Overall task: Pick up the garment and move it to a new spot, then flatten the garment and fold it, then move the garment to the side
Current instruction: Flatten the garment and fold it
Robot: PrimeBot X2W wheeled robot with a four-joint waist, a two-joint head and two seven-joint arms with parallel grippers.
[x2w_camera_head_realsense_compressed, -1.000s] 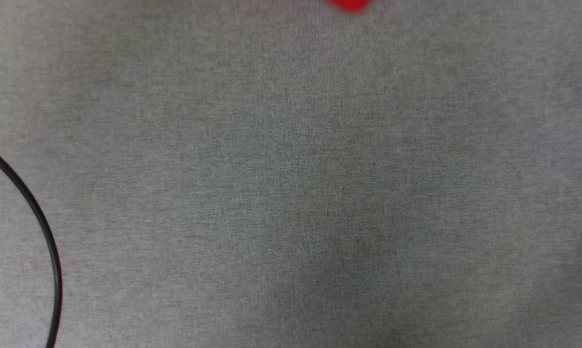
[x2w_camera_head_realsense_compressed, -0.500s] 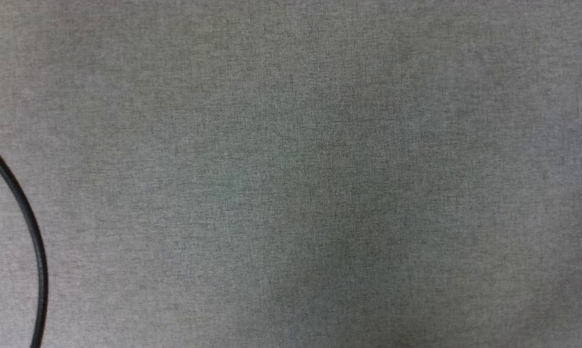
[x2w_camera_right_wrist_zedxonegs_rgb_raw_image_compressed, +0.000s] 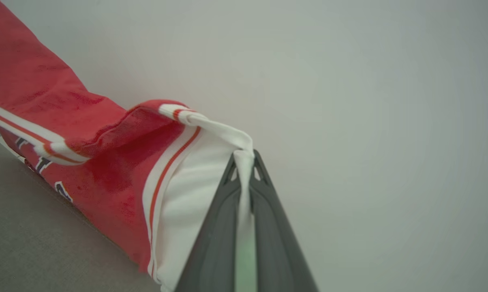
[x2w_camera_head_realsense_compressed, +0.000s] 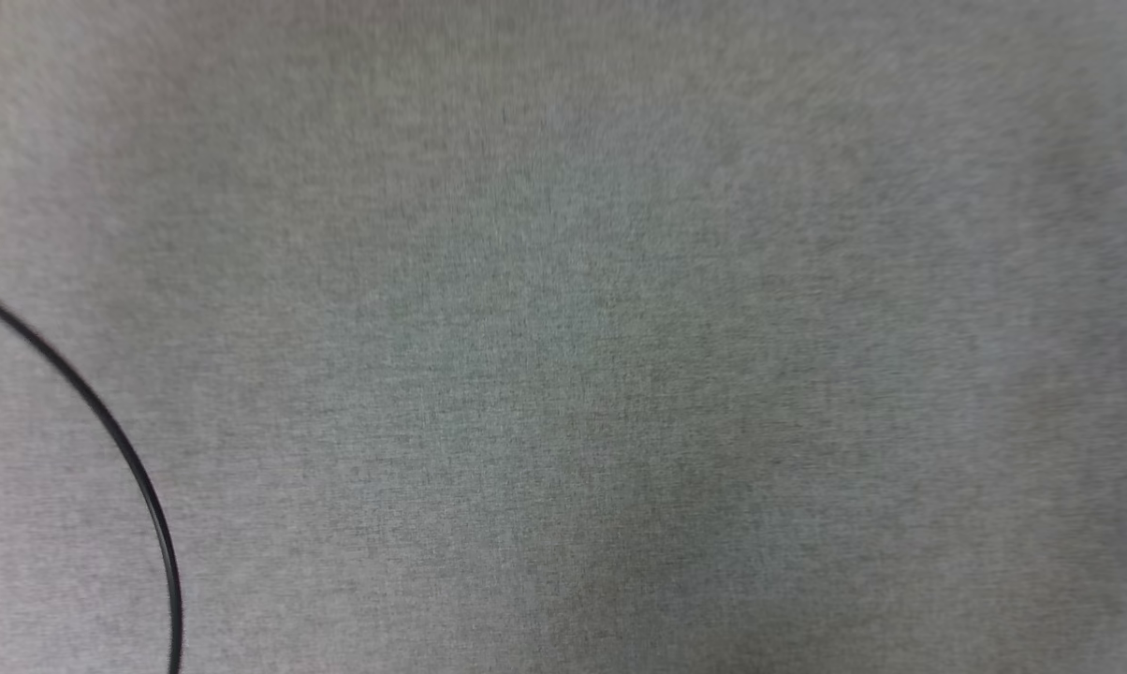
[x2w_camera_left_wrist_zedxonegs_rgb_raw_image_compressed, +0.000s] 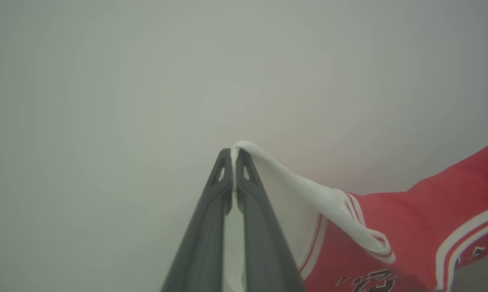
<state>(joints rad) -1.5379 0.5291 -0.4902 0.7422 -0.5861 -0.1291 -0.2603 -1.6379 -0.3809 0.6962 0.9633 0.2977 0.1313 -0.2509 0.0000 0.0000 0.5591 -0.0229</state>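
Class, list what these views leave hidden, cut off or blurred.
Left wrist view: lettering on the garment is cut off by the bottom edge.
Right wrist view: the fingers hide part of the white sleeve.
Head view: the black line leaves by two edges; the grey surface is blurred.

Head view: light even and diffuse, no glare. Weave of the grey desk point(x2w_camera_head_realsense_compressed: 620, 234) is smeared, softest along the top edge and in the upper corners. The black cable point(x2w_camera_head_realsense_compressed: 114, 440) has a fairly crisp edge. Broad soft shadow from lower centre to right, no defined border.

Left wrist view: pale backdrop point(x2w_camera_left_wrist_zedxonegs_rgb_raw_image_compressed: 146, 81) featureless, dimming toward the corners. Left hand point(x2w_camera_left_wrist_zedxonegs_rgb_raw_image_compressed: 232, 156) sharp. Garment point(x2w_camera_left_wrist_zedxonegs_rgb_raw_image_compressed: 410, 219) softer toward the right edge, its red saturated and its print blurred.

Right wrist view: same flat light, corners dimmer. Right hand point(x2w_camera_right_wrist_zedxonegs_rgb_raw_image_compressed: 244, 158) in focus. Faint shadow on the desk under the garment, lower left.
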